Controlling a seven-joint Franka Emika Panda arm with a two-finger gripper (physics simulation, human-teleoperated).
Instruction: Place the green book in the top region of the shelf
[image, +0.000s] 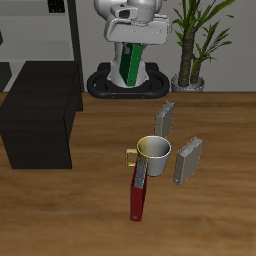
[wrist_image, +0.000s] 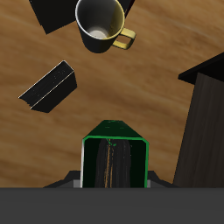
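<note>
1. Black and low, the shelf (image: 40, 110) is seen at the far left of the exterior view, its flat top bare; from the tool's own view its dark side (wrist_image: 203, 122) stands close beside the held book.
2. Green is carried high: the green book (image: 129, 63) is held upright and on edge under the arm, well clear of the desk (image: 220, 200), presumably so it can be swung across without striking anything.
3. The tool (image: 130, 52) is clamped on the book, which hangs straight down from it; in the wrist view the book's end (wrist_image: 114, 157) is seen edge-on, dark pages inside the green cover.
4. Below, on the desk, a yellow-handled mug (image: 153, 156) is seen with a red book (image: 138, 189) just in front of it.
5. Two grey books (image: 166, 119) stand on edge farther right, near the mug.
6. Judged from this, the lift is done and the carry toward the shelf top remains; that top lies well off to the side of the book.
</note>
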